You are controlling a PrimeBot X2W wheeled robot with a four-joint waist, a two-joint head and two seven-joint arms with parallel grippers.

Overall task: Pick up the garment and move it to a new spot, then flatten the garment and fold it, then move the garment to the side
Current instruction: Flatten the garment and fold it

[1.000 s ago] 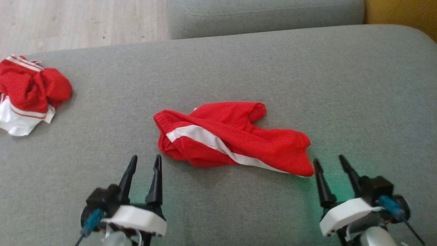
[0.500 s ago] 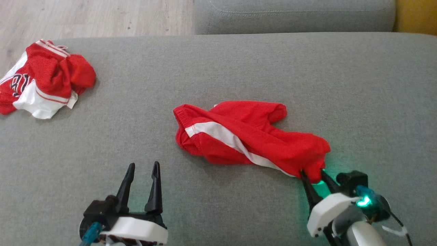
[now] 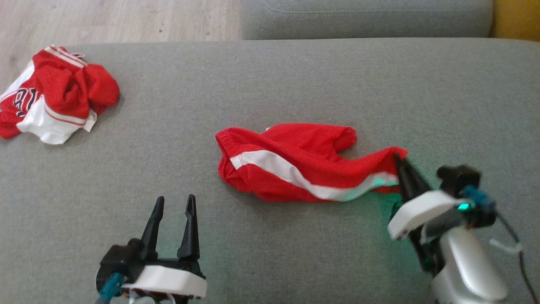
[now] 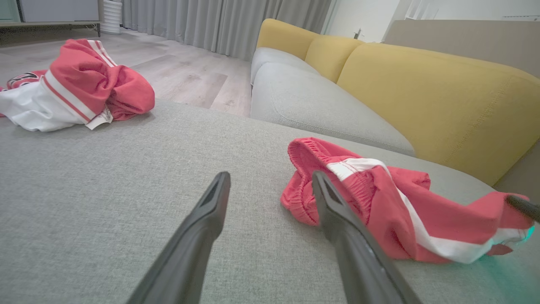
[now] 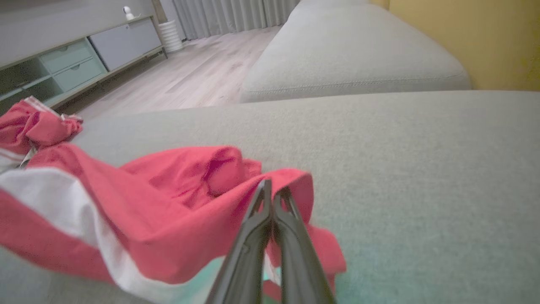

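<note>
Big grey fabric sofa cushion [image 3: 295, 76] carries everything. Red mesh shorts with a white side stripe [image 3: 295, 164] lie rumpled about mid-cushion. A crumpled red-and-white jersey [image 3: 55, 97] sits at the cushion's far left corner, cut off by the frame, its dark lettering folded and unreadable. The right gripper [image 3: 398, 159], right of mid-cushion, pinches the shorts' raised end, fingertips half buried in cloth. The left gripper [image 3: 175, 198] hovers by the cushion's near edge, fingers spread, empty.

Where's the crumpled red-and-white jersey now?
Head view: jersey far left on the grey cushion, near its far edge by the floor, well left of the red shorts.
</note>
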